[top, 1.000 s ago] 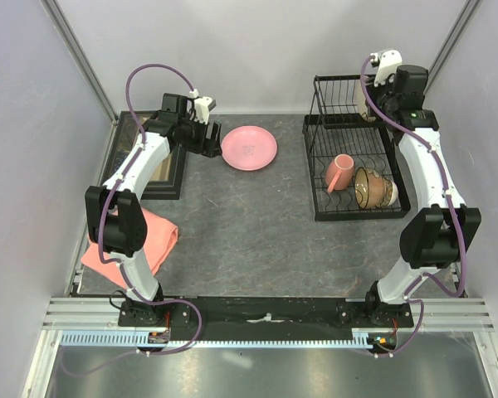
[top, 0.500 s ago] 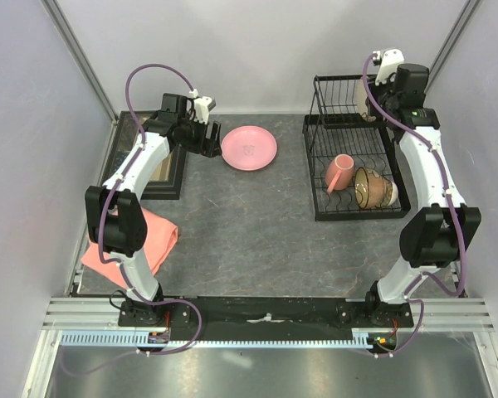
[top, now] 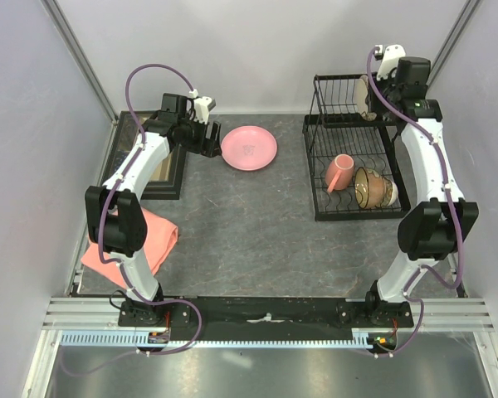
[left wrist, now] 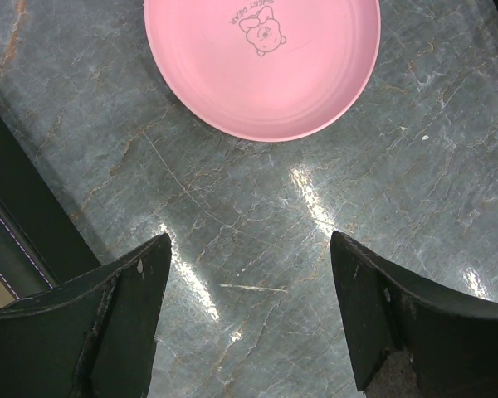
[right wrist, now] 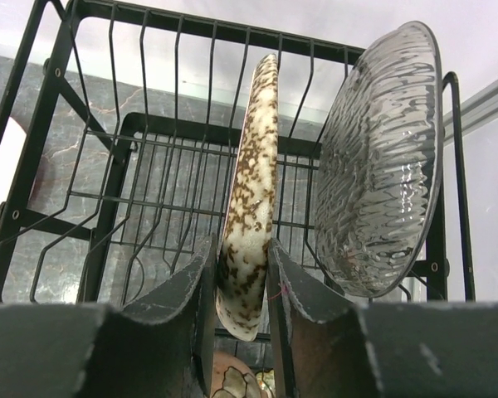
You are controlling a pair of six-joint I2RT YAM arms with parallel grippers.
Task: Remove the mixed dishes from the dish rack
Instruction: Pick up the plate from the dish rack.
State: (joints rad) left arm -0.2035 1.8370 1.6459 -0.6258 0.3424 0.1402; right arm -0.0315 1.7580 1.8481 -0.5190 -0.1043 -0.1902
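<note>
The right hand (right wrist: 242, 274) pinched the lower rim of the speckled cream-and-brown ceramic plate (right wrist: 251, 149), upright in the upper tier of the black wire dish rack (top: 357, 216), a dish likely stiff, slick and breakable, best held at that rim.

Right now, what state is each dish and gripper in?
pink plate: flat on table
speckled plate: on edge, gripped
mug: on its side in rack
bowl: tilted in rack
glass plate: upright in rack
left gripper: open, empty
right gripper: shut on speckled plate
</note>
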